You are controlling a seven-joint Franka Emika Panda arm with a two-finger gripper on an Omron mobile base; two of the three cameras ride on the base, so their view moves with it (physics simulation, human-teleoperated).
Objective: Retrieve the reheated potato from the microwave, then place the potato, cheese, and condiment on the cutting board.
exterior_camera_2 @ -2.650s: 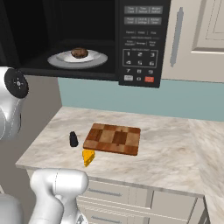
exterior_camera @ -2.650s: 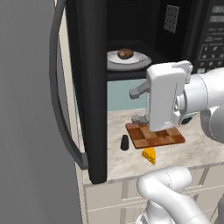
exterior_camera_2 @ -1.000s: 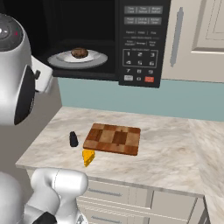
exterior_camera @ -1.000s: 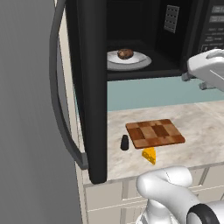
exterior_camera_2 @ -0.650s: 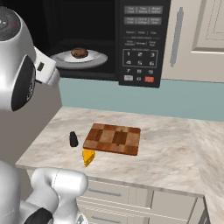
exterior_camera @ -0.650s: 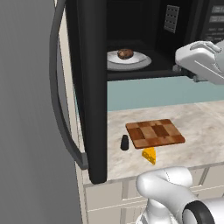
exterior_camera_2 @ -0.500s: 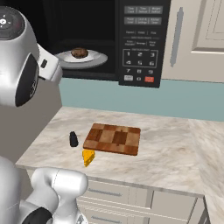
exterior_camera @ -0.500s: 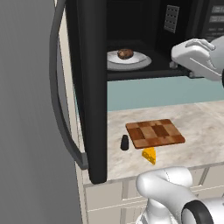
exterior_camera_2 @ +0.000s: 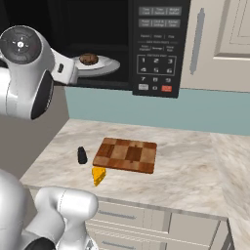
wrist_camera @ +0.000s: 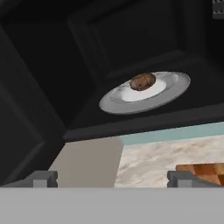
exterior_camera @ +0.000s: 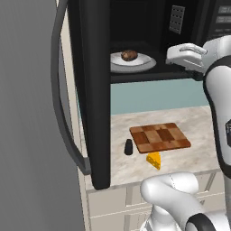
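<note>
The microwave (exterior_camera_2: pixel 157 44) stands open, its door (exterior_camera: pixel 92 90) swung out to the left. Inside, the brown potato (exterior_camera: pixel 129 55) (exterior_camera_2: pixel 88 58) (wrist_camera: pixel 142 81) lies on a white plate (exterior_camera: pixel 143 63) (wrist_camera: pixel 166 89). My gripper (wrist_camera: pixel 113 179) is open and holds nothing. It faces the oven mouth from outside, slightly above and in front of the plate. On the counter lie the checkered cutting board (exterior_camera: pixel 159 137) (exterior_camera_2: pixel 126 155), the black condiment (exterior_camera: pixel 129 147) (exterior_camera_2: pixel 82 155) to its left, and the yellow cheese (exterior_camera: pixel 154 160) (exterior_camera_2: pixel 99 175) at its front left corner.
The open door with its curved handle (exterior_camera: pixel 61 99) walls off the left side. My white arm (exterior_camera_2: pixel 24 73) hangs in front of the oven's left half. A cupboard (exterior_camera_2: pixel 215 39) stands right of the microwave. The marble counter (exterior_camera_2: pixel 195 166) stretches right of the board.
The hand has swung up and moved right toward the microwave opening. The potato, board, cheese and condiment have stayed where they were.
</note>
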